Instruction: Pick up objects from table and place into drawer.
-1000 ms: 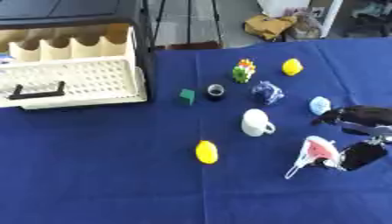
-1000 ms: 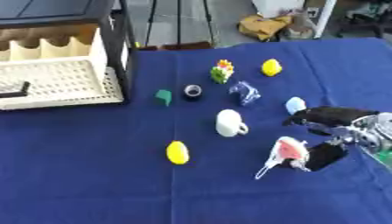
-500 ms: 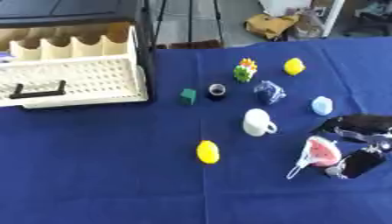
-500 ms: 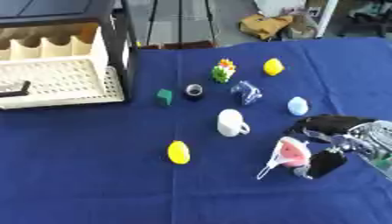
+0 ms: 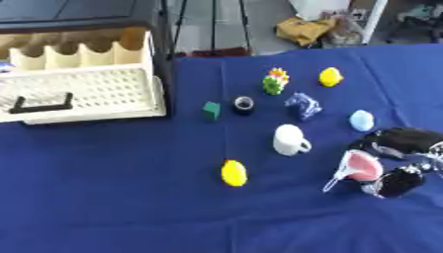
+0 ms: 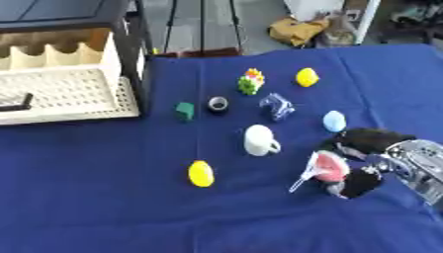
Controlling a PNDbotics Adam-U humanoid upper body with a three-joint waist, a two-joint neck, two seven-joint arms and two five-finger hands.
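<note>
Right hand (image 6: 363, 163) sits near the tabletop's (image 5: 104, 197) right edge, fingers curled round a pink funnel-like thing (image 5: 359, 168), looks gripped, though blur hides the contact. White mug (image 5: 290, 140) just left of it, pale blue object (image 5: 362, 120) just behind. I see open cloth from the yellow object (image 5: 233, 173) to the drawer (image 5: 82, 94) at far left.

**Materials and finishes**

The desk (image 5: 104, 197) is covered in matt blue cloth. The drawer (image 5: 86, 91) appears as cream perforated plastic. A glossy white finish is seen on the mug (image 5: 290, 140). Black and silvery metal parts are shown on the right hand (image 6: 372, 163).
</note>
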